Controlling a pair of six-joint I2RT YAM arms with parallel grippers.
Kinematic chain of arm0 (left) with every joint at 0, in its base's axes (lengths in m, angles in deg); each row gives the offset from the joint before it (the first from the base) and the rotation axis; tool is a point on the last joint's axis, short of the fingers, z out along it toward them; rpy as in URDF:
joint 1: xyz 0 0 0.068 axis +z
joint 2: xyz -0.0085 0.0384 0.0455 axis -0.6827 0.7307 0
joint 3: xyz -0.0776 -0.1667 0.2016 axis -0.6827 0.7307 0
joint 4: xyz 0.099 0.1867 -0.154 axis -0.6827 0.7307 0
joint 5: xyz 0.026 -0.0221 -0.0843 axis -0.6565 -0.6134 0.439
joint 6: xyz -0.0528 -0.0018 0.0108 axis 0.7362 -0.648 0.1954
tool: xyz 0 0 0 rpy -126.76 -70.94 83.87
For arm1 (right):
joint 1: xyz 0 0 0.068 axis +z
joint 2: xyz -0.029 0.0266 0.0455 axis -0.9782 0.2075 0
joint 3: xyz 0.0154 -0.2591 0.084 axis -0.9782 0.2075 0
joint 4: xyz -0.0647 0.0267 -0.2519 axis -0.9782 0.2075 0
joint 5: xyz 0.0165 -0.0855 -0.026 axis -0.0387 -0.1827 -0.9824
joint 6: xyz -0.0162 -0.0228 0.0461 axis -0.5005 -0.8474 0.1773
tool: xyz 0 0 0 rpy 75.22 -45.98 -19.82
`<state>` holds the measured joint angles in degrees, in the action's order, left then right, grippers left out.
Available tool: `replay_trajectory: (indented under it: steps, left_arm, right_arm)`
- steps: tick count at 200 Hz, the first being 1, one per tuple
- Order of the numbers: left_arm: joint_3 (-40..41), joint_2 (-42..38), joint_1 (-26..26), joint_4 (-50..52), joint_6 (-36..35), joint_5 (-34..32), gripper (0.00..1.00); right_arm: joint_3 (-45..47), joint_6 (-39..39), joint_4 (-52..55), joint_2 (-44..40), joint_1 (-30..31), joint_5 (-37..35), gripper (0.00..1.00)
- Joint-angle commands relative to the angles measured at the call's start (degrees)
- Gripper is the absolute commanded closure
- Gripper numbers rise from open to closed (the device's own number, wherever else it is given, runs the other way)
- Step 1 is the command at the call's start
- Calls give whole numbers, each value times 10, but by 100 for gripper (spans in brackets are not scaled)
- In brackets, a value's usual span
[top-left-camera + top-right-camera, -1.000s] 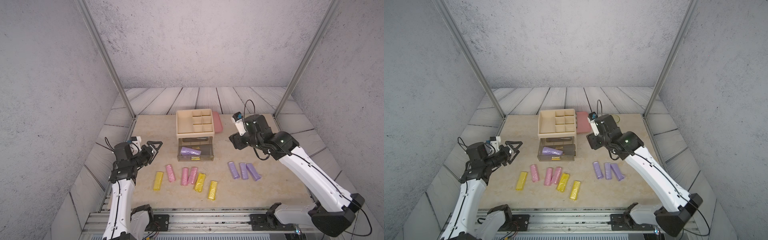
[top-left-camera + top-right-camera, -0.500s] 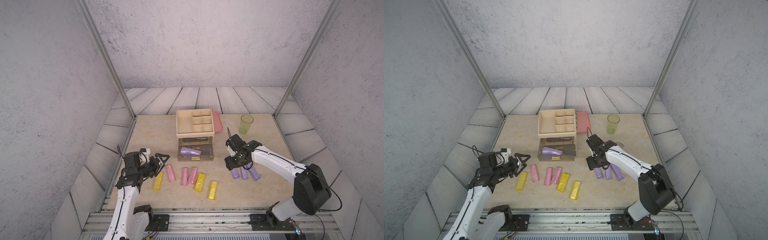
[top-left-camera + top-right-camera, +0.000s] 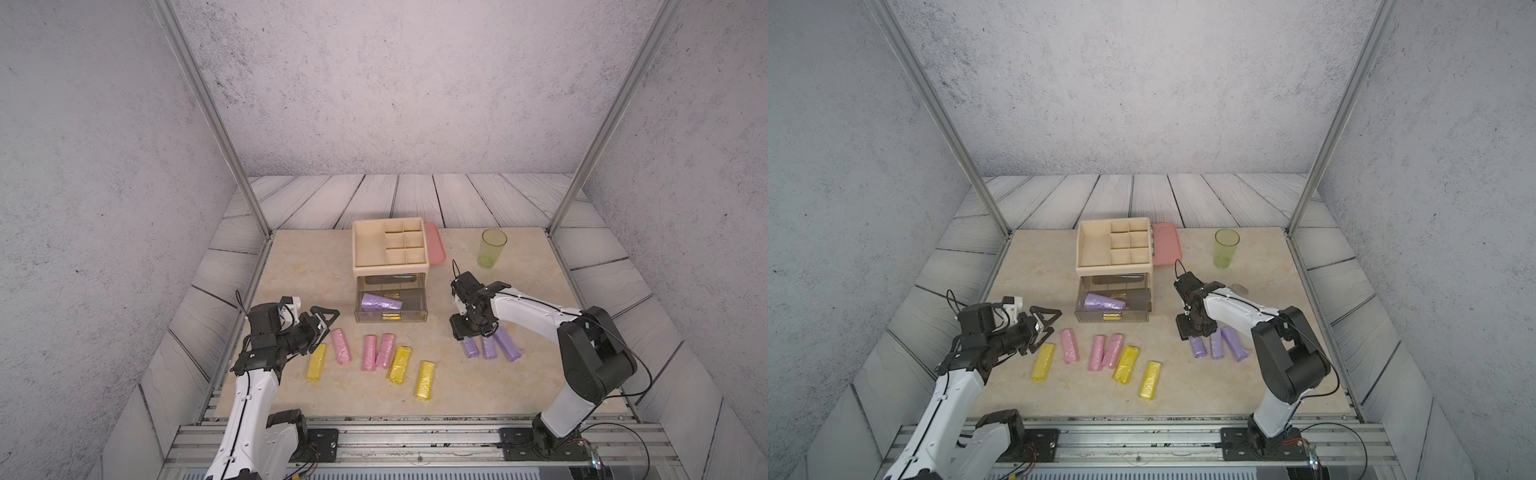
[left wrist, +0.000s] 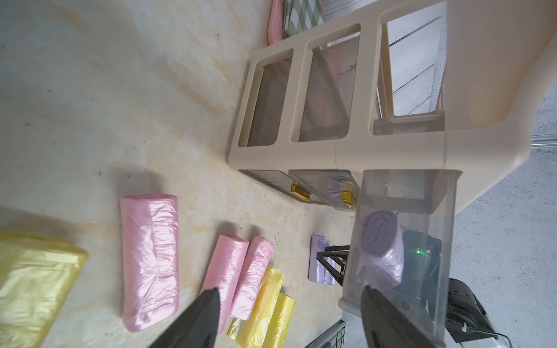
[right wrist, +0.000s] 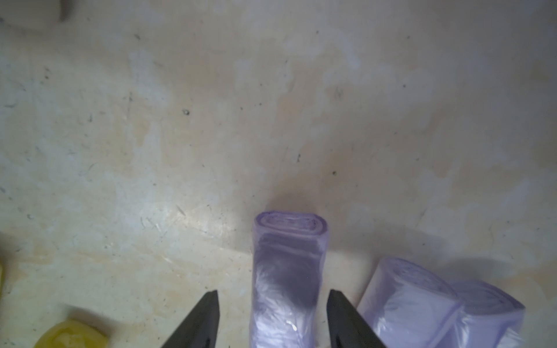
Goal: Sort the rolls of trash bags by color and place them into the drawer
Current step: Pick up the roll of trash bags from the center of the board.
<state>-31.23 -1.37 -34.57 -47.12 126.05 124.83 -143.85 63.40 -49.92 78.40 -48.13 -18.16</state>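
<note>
The clear drawer (image 3: 390, 318) stands pulled out of the beige organizer (image 3: 390, 268) with one purple roll (image 3: 380, 302) lying in it. Three purple rolls lie side by side on the table's right part. My right gripper (image 3: 471, 332) is low over the leftmost purple roll (image 5: 287, 271); its fingers (image 5: 208, 310) straddle it, open, with a gap on each side. Three pink rolls (image 3: 341, 346) and three yellow rolls (image 3: 316, 361) lie in front of the drawer. My left gripper (image 3: 322, 318) hovers open and empty well above the table, tilted toward the drawer, seen also in the left wrist view (image 4: 291, 290).
A green translucent cup (image 3: 493, 248) stands at the back right. A pink lid (image 3: 435, 245) lies against the organizer's right side. Two closed smaller drawers (image 4: 319, 188) with gold handles sit under the open one. The metal rail (image 3: 415, 440) runs along the table's front edge.
My right arm has dropped from beside the organizer down onto the purple rolls, its jaws narrowing round the leftmost one. My left arm has lowered toward the yellow and pink rolls.
</note>
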Motion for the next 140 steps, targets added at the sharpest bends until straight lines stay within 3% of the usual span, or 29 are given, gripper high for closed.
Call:
replay_trajectory:
  steps: [1,63,114,140]
  left_arm:
    - [-3,1,-4,-8,-11,5,21]
    - [-11,7,-4,-20,-2,4,21]
    - [-13,22,-4,-31,-1,10,21]
    - [-24,32,-4,-35,2,17,21]
  right_arm:
    - [0,-2,-3,26,-5,13,44]
    - [0,-12,0,44,-6,17,58]
    - [-17,-29,15,45,-8,23,82]
    - [-37,-35,36,3,-6,5,86]
